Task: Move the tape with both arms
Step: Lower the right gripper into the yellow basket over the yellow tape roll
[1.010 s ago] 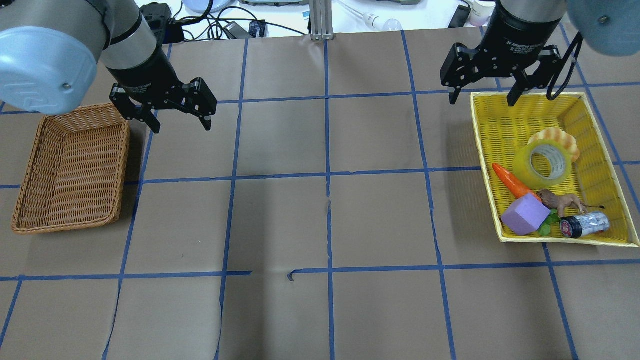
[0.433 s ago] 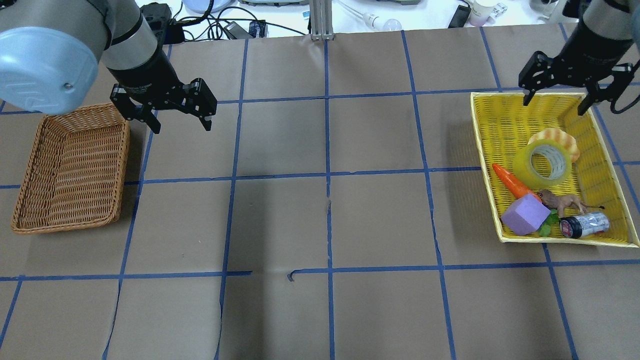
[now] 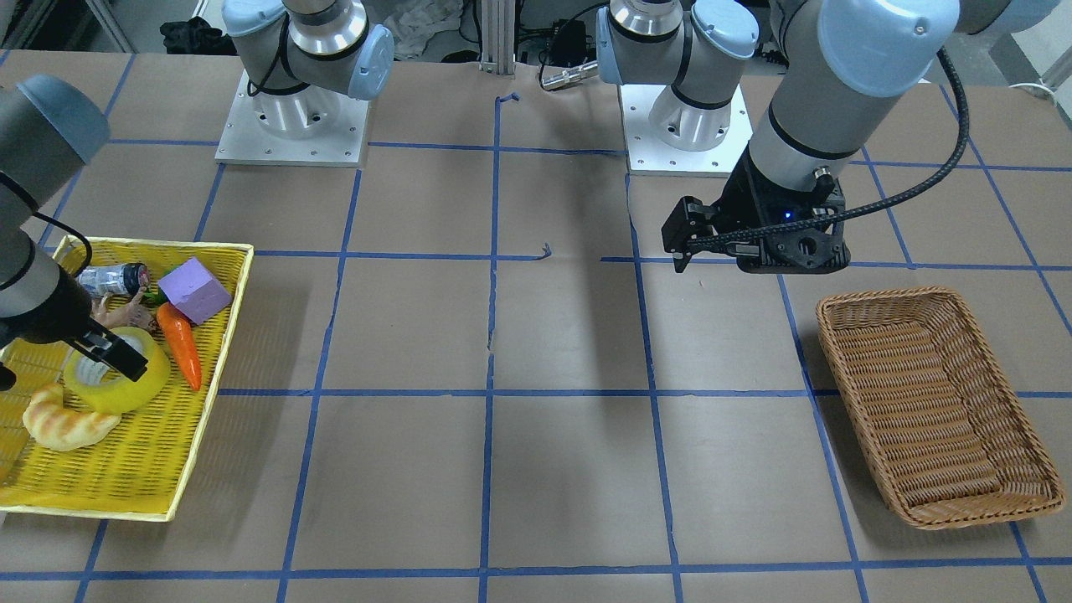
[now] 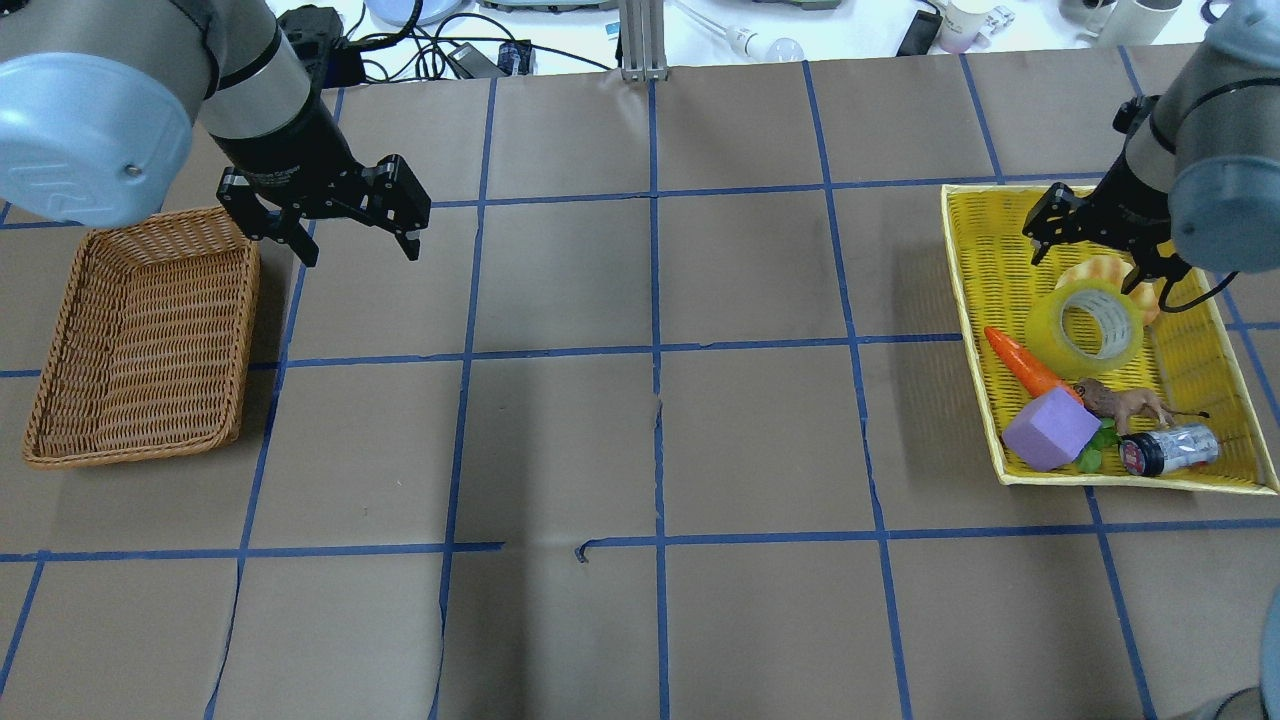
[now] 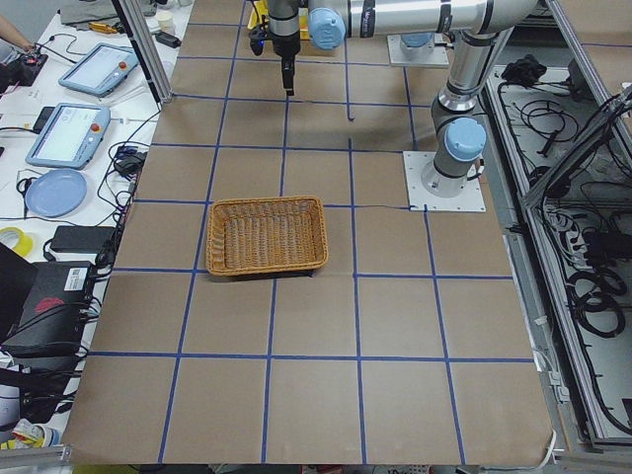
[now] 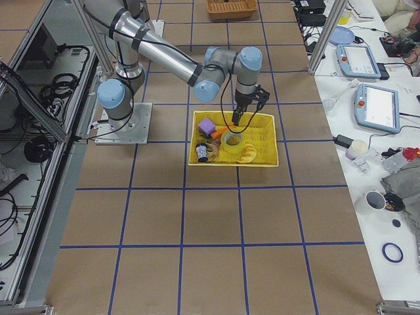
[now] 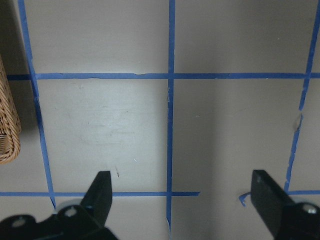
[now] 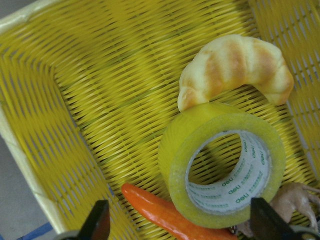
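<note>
Brown-papered table (image 4: 560, 450) with a blue grid; the tape (image 4: 1050, 345) sits in the yellow basket (image 4: 990, 250) on the robot's right.
At that basket's near end lie a purple block (image 4: 1050, 428) and a small can (image 4: 1170, 450), then a toy lion (image 4: 1125, 403) and a carrot (image 4: 1020, 365); the roll lies flat farther in, against the carrot and touching a croissant (image 8: 235, 65) beyond it. The right gripper (image 4: 1099, 280) hangs over the roll, fingers well apart, still well above it. Across the table the left gripper (image 4: 362, 258), equally wide and empty, hovers beside the wicker basket's (image 4: 150, 330) far corner.

Tape (image 8: 181, 156) hemmed by croissant (image 8: 235, 62) and carrot (image 8: 167, 215) — open above.
</note>
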`<state>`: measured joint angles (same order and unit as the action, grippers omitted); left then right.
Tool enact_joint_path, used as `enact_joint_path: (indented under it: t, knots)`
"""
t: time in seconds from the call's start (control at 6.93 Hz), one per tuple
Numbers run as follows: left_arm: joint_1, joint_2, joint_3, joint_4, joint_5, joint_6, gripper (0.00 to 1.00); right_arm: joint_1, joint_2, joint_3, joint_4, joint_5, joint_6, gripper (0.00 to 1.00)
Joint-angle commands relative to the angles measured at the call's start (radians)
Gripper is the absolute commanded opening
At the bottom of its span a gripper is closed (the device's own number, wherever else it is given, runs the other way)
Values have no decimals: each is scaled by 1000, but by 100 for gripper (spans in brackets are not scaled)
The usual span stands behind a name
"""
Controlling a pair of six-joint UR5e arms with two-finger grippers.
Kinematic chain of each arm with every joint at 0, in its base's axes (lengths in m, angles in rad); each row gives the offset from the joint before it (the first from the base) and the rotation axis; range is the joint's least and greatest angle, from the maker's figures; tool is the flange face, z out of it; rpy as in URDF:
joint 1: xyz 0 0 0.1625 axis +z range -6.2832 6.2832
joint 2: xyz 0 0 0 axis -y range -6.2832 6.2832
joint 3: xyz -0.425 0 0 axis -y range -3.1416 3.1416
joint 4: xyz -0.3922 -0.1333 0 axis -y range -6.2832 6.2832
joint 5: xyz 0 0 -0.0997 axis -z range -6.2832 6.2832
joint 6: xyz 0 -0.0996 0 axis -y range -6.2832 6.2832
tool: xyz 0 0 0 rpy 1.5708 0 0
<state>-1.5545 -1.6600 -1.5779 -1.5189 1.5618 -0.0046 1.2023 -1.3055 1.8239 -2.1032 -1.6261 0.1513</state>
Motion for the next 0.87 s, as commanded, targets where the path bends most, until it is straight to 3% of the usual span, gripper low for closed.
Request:
enact_joint_path:
  t: [0.0,0.29,0.43,0.58,0.72]
  knots:
    - [1,-4,-1,9,-11,0,100,-1,72,14,-35,5,65,100]
    - [1,-7,-1,13,-12,0,100,-7,123,15,-98,2,63,95]
    - [1,-7,-2,13,-14,0,100,-18,130,20,-95,0,67,31]
    - [1,-9,-2,13,-14,0,100,-24,130,20,-84,0,65,0]
    - [1,-11,-2,13,-14,0,100,-24,127,20,-80,-1,63,0]
